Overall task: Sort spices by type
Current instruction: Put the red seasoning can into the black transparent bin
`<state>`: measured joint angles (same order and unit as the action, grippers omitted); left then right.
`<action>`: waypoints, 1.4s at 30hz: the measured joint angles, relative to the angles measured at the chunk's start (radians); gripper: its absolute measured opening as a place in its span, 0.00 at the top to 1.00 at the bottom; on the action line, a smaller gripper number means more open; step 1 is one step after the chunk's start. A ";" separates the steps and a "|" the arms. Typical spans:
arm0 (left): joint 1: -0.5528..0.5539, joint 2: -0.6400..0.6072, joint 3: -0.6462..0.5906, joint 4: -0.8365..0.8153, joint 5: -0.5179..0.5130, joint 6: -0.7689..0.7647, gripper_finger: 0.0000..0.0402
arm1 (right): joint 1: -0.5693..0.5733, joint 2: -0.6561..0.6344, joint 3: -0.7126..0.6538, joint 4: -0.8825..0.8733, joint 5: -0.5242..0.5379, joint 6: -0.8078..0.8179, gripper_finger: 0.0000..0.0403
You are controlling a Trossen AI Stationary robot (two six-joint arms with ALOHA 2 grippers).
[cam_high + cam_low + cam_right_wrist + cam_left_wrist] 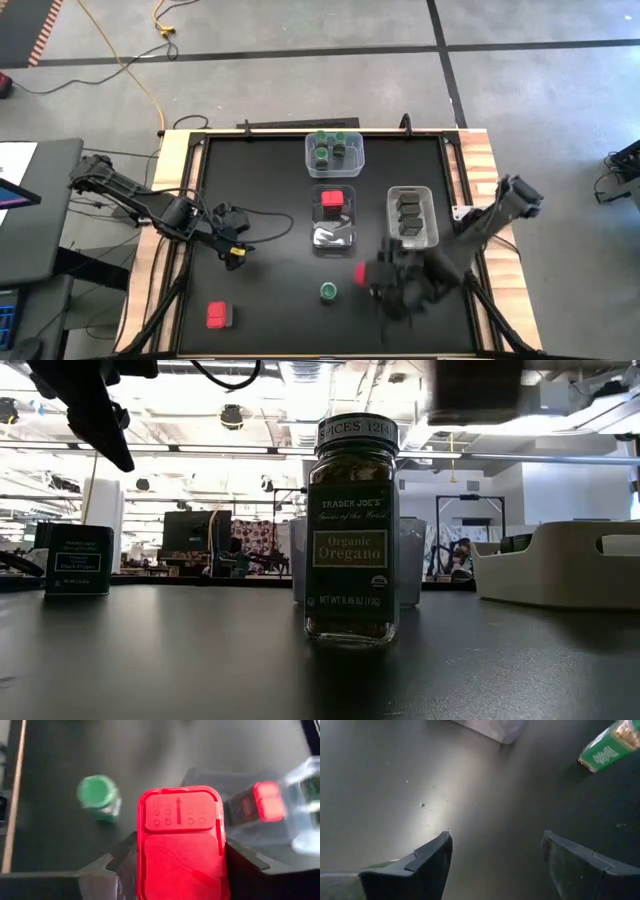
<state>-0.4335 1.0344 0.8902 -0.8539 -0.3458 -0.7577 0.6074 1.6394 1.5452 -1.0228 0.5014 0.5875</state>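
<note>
My right gripper [372, 277] is shut on a red square-topped spice container [182, 845], near the table's near right part, beside the green-lidded oregano jar [328, 291] that stands upright on its base [350, 635]. My left gripper [495, 855] hovers open over bare table left of centre [232, 252]. Another red-topped container [217, 316] stands near the near left corner. Green-lidded jars sit in the far tub [334, 152], a red-topped one in the middle tub [333, 203], and dark blocky ones in the right tub [410, 215]. My right gripper pinches the red-topped container between its two fingers, one finger [117, 862] on each opposite side just below the red lid [150, 845]. The fingers come from above, and the lid faces the wrist camera. In the low view it shows no contact with the table.
Two clear tubs and an opaque off-white one stand in the table's far and middle part; the right tub [560, 565] is close behind my right gripper. Black rails [170, 200] edge the black tabletop. Bare table lies between my left gripper and the near left container.
</note>
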 joint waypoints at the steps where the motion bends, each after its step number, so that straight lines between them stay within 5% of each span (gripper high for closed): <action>1: 0.000 0.000 0.000 0.000 0.000 -0.011 0.27 | -0.040 -0.013 0.000 0.009 -0.014 -0.071 0.42; 7: 0.000 0.000 0.000 0.007 0.000 0.000 0.27 | -0.286 -0.034 -0.017 0.082 -0.193 -0.459 0.42; 12: 0.000 0.000 0.000 0.028 0.000 0.012 0.27 | -0.429 -0.069 -0.181 0.302 -0.361 -0.636 0.42; 22: 0.000 0.000 0.000 0.083 -0.064 0.045 0.27 | -0.582 -0.116 -0.416 0.596 -0.547 -0.711 0.42; 31: 0.000 0.000 0.000 0.111 -0.092 0.088 0.27 | -0.644 -0.005 -0.425 0.670 -0.644 -0.720 0.42; 42: 0.000 0.000 0.000 0.111 -0.089 0.090 0.27 | -0.655 0.086 -0.426 0.682 -0.640 -0.711 0.42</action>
<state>-0.4332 1.0344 0.8906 -0.7433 -0.4343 -0.6681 -0.0480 1.7256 1.1194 -0.3405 -0.1388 -0.1238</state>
